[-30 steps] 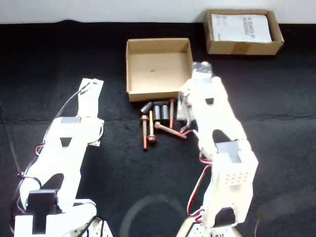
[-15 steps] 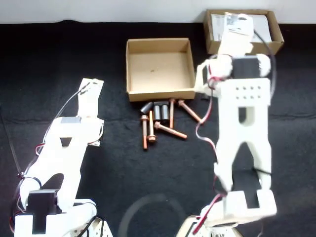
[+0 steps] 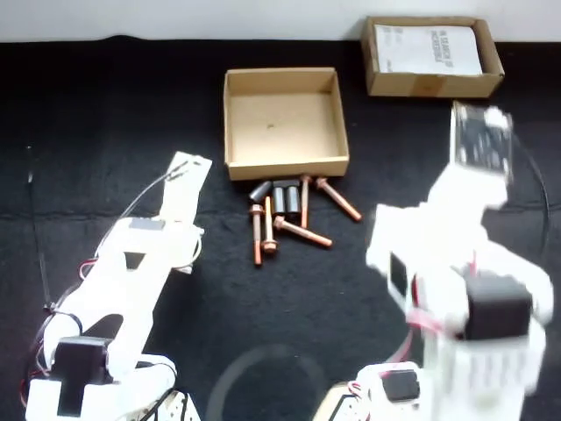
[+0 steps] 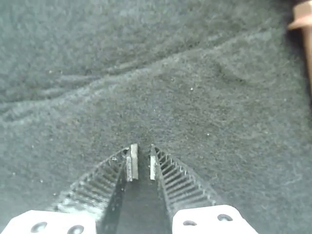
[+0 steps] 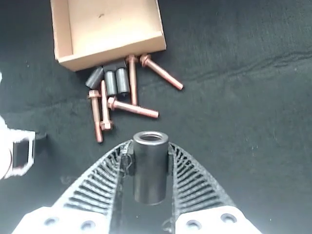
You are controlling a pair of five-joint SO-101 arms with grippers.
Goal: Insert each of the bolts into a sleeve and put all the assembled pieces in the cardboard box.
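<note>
- Right gripper (image 5: 150, 146): closed firmly around a dark sleeve (image 5: 150, 170), which stands upright between the jaws with its open end up.
- Change, right arm: a second ago it was low over the pile at the front corner of the cardboard box (image 3: 285, 165). It then swung up and outward, and it is now drawn back and raised on its own side of the table, well apart from the pile. The sleeve has left the table with it.
- Left gripper (image 4: 141, 158): jaws nearly together with only a slit between them, holding nothing. It is down at the black cloth (image 4: 146, 73). It has edged slightly toward the pile since a second ago.
- Bolts (image 3: 302, 232): five lie on the cloth just in front of the box. One of them was covered by the right arm a second ago and is now exposed.
- Loose sleeves (image 3: 279, 195): four lie in a cluster against the box's front wall.
- The box holds no assembled pieces.
- Assessment: the first sleeve is secured and presented mouth-up. The likely next step is for the left arm to take a bolt and feed it in. No assembly has been completed yet.
</note>
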